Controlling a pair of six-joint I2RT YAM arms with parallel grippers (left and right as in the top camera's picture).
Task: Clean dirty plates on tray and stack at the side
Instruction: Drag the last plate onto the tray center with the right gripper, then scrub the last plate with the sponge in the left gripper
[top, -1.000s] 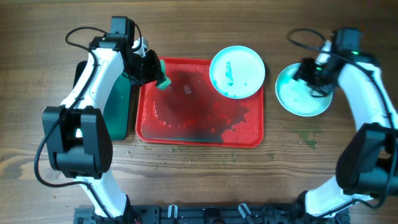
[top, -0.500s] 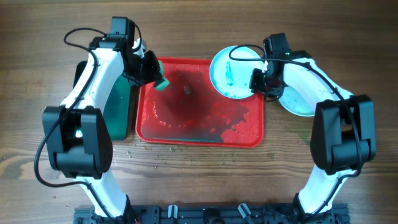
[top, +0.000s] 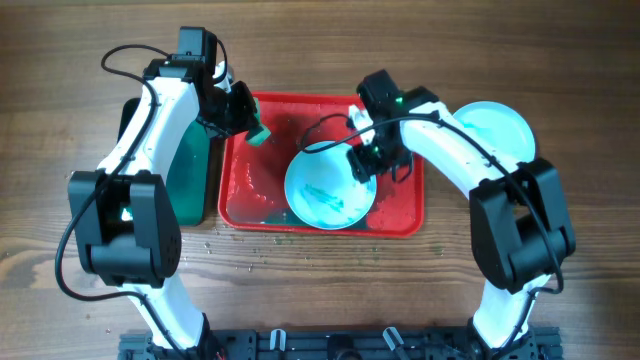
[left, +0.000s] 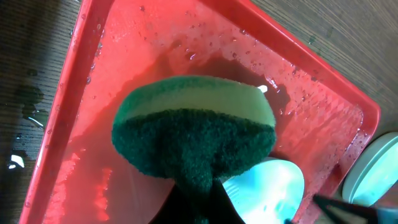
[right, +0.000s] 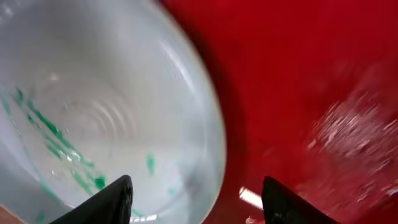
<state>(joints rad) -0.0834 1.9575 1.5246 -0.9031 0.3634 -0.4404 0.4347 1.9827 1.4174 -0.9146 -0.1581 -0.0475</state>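
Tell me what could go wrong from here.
The dirty plate lies on the wet tray with its rim between the right gripper's spread fingers; scrubbing may slide it. The left gripper must bring the sponge beside the right arm, so they might collide.

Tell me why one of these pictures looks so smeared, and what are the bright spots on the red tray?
Right wrist view: the plate and tray are smeared, likely motion blur. Left wrist view: the sponge is fairly sharp; white glints are light on the wet tray. Overhead view: sharp, evenly lit, speckled glare on the tray's wet lower right.
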